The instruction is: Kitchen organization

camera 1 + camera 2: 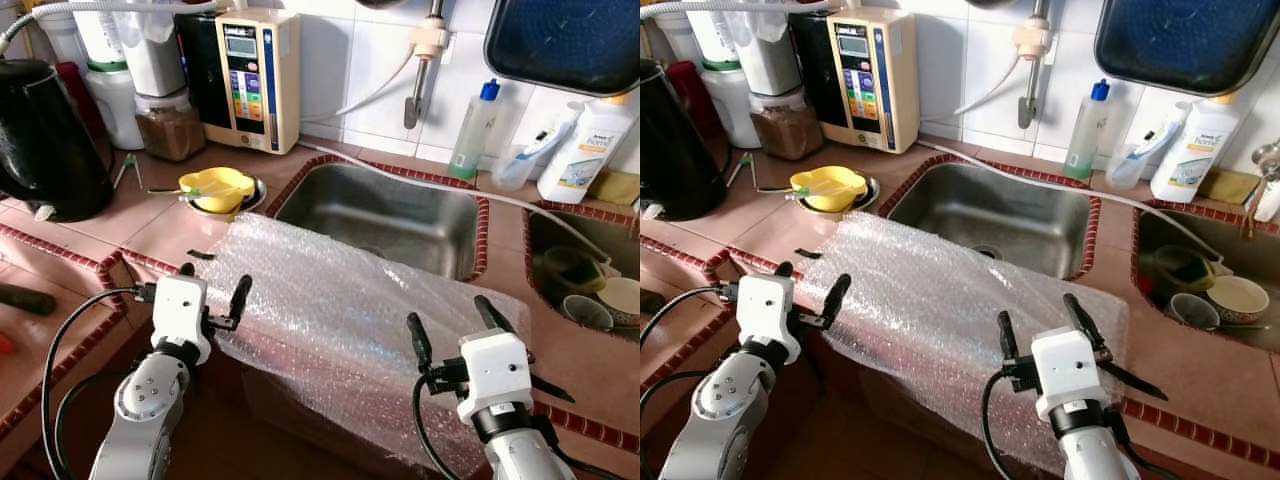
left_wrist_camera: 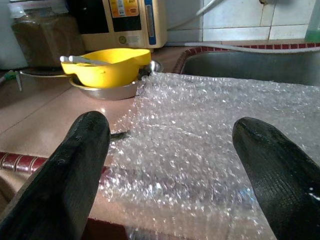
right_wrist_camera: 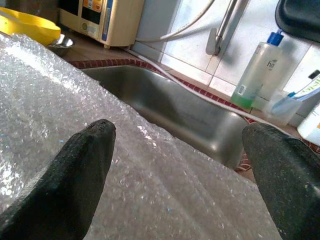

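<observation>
A large sheet of clear bubble wrap (image 1: 340,310) lies over the tiled counter's front edge and hangs down, reaching back to the steel sink (image 1: 385,215). My left gripper (image 1: 213,285) stands open at the sheet's left edge, its black fingers (image 2: 70,165) spread just above the wrap (image 2: 200,150). My right gripper (image 1: 455,325) is open over the sheet's right part, fingers (image 3: 75,170) apart above the wrap (image 3: 50,100). Nothing is held by either.
A yellow bowl (image 1: 217,186) with a spoon sits in a metal dish left of the sink. A black kettle (image 1: 40,140), jars and a water purifier (image 1: 255,75) line the back. Soap bottles (image 1: 585,150) and a second basin with dishes (image 1: 590,290) are at the right.
</observation>
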Robot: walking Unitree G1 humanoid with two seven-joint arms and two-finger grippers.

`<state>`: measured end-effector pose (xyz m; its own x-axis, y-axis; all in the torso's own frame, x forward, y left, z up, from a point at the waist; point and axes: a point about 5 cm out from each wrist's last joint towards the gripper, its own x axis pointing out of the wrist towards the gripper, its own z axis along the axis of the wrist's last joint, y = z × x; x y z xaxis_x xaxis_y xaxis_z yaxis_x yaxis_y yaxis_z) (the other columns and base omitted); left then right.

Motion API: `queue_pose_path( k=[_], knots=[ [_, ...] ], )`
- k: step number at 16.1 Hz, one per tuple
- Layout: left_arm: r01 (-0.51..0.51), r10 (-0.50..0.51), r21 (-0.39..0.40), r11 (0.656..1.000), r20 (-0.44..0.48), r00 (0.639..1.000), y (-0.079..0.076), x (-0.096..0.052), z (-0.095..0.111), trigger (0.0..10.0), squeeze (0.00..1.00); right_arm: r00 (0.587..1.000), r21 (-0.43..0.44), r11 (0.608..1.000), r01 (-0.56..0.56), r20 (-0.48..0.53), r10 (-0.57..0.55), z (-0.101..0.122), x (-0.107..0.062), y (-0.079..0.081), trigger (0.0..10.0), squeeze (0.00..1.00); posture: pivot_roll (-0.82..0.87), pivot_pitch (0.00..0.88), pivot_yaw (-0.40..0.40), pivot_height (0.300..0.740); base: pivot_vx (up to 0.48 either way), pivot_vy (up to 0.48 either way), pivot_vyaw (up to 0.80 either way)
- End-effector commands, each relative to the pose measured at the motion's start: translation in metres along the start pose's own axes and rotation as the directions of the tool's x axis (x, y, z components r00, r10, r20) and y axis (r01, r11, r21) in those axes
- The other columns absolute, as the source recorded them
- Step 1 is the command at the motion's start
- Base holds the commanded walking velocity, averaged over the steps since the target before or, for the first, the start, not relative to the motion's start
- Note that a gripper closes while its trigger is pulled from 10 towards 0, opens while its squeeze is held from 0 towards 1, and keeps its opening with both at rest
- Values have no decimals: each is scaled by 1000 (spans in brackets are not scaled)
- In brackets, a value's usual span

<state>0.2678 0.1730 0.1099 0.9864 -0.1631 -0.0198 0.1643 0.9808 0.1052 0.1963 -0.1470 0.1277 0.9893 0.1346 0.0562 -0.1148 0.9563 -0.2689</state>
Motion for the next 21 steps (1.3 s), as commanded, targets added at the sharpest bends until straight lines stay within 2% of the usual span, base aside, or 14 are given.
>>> queue_pose_path(
  k=[1,16,20,21],
  knots=[
    [10,-10,4,1000,14,1000,1,1,4,10000,0,1000,-2,1000,8,13,-8,3,0,-2,10000,0,80,0,-15,740,349,0,0],
    [18,-18,3,1000,6,1000,1,-2,2,10000,0,1000,-3,1000,4,6,-4,1,-1,-2,10000,0,82,0,-20,740,358,0,0],
    [-47,48,35,998,-6,999,6,-5,0,10000,0,1000,-1,1000,0,3,0,1,-2,0,10000,0,83,0,-21,740,75,0,0],
    [-61,61,20,998,-16,998,8,-5,-2,10000,0,1000,0,1000,0,3,0,1,-2,0,10000,0,83,0,-21,740,0,0,0]
  ],
)
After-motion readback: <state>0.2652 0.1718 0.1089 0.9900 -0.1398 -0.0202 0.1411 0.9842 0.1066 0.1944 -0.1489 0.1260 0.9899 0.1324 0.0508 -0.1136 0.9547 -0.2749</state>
